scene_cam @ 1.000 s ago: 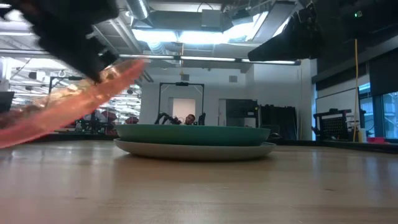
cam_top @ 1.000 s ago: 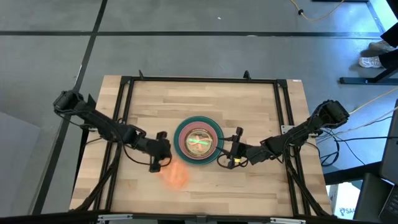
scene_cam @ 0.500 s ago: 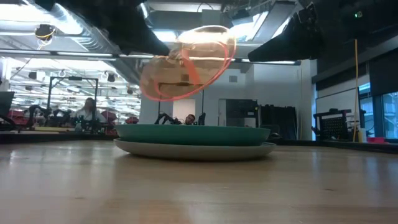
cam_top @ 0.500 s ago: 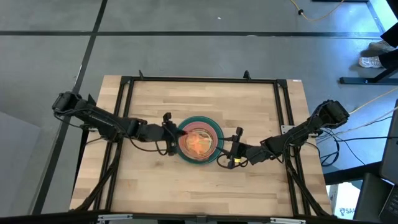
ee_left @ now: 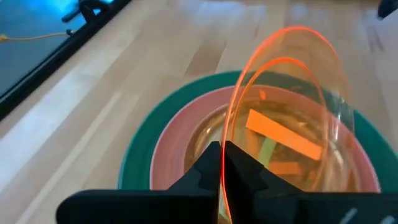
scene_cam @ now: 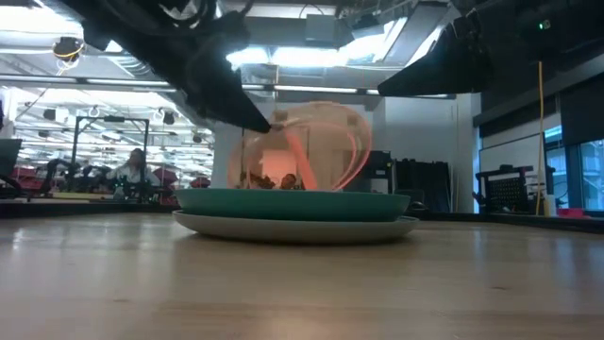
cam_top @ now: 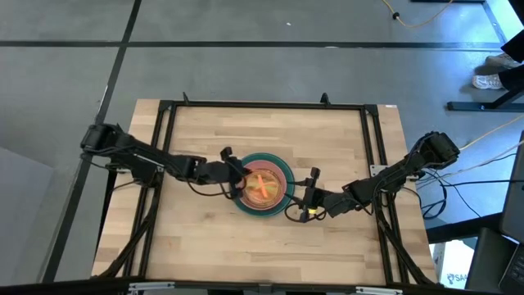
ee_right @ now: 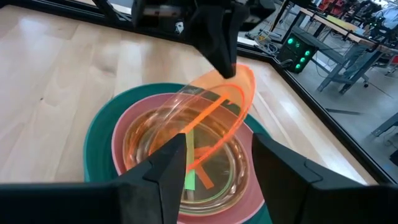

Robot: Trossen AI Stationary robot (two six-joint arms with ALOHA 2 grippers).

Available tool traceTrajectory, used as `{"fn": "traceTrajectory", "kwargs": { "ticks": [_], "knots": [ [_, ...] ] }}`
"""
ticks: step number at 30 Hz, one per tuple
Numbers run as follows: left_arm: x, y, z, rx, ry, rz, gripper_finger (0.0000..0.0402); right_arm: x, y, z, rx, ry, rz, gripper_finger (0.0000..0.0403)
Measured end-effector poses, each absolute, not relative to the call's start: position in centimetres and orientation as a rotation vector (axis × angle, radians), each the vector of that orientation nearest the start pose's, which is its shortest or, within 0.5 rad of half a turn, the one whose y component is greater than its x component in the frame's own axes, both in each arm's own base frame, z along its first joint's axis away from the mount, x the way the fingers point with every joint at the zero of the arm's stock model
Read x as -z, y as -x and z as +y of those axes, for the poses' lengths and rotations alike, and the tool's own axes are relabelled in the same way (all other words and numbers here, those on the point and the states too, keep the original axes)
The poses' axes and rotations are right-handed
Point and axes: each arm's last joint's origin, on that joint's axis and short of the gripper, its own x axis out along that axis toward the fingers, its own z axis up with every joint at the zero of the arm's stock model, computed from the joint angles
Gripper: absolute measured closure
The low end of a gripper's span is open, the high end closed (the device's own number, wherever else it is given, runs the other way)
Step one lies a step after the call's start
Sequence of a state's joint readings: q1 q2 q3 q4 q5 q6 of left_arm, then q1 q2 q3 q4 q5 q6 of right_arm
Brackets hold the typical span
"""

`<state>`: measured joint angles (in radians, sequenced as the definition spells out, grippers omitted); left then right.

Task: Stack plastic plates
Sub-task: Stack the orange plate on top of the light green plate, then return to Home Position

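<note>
A stack of plates sits mid-table: a grey plate (scene_cam: 293, 228) at the bottom, a teal-green one (cam_top: 260, 156) (scene_cam: 293, 203) (ee_left: 134, 163) on it, then a pink one (ee_left: 171, 134) (ee_right: 124, 134) holding small translucent plates. My left gripper (cam_top: 237, 174) (ee_left: 221, 163) is shut on a translucent orange plate (cam_top: 262, 185) (scene_cam: 302, 146) (ee_right: 214, 115), which is tilted steeply over the stack. My right gripper (cam_top: 304, 203) (ee_right: 217, 168) is open, just right of the stack, touching nothing. My left gripper pinches the orange plate's rim (ee_left: 231, 140) between its two fingers, coming from the table's left and slanting down. The plate stands tilted on edge over the stack, with its held side high (scene_cam: 274, 123). Its lower edge dips behind the teal rim; whether it touches the stack, I cannot tell.
A black frame (cam_top: 262, 105) runs along the table's edges. Bare wood (cam_top: 262, 246) lies on all sides of the stack. In the low view, people sit at benches in the room beyond the table (scene_cam: 132, 170).
My left gripper has carried the orange plate from near and left of the stack to right over the stack. It has then lowered the plate, which has tipped from a shallow slant to nearly on edge.
</note>
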<state>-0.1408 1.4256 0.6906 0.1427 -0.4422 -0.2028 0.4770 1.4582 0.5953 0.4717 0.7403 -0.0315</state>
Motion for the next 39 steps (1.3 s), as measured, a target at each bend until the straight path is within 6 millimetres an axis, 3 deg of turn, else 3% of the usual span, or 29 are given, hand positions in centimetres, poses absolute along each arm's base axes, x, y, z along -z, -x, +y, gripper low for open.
{"fn": "traceTrajectory", "kwargs": {
  "ticks": [10, 20, 25, 33, 39],
  "knots": [
    [-18.1, -28.6, -2.5, -0.347, 0.050, 0.560, 0.0388, -18.5, -25.6, 11.0, 0.255, 0.255, 0.326, 0.0226],
    [-18.2, -28.6, -2.4, -0.339, 0.062, 0.560, 0.0298, -18.5, -25.6, 11.0, 0.255, 0.256, 0.328, 0.0226],
    [-19.4, -28.0, -2.4, -0.326, 0.043, 0.537, 0.0272, -18.4, -25.6, 11.0, 0.255, 0.257, 0.329, 0.0226],
    [-21.6, -25.6, -3.2, -0.392, -0.048, 0.537, 0.0275, -18.3, -25.5, 11.0, 0.259, 0.238, 0.338, 0.0226],
    [-21.3, -24.5, -5.0, -0.113, -0.130, 0.502, 0.0293, -18.5, -25.5, 11.0, 0.260, 0.220, 0.318, 0.0226]
  ]
}}
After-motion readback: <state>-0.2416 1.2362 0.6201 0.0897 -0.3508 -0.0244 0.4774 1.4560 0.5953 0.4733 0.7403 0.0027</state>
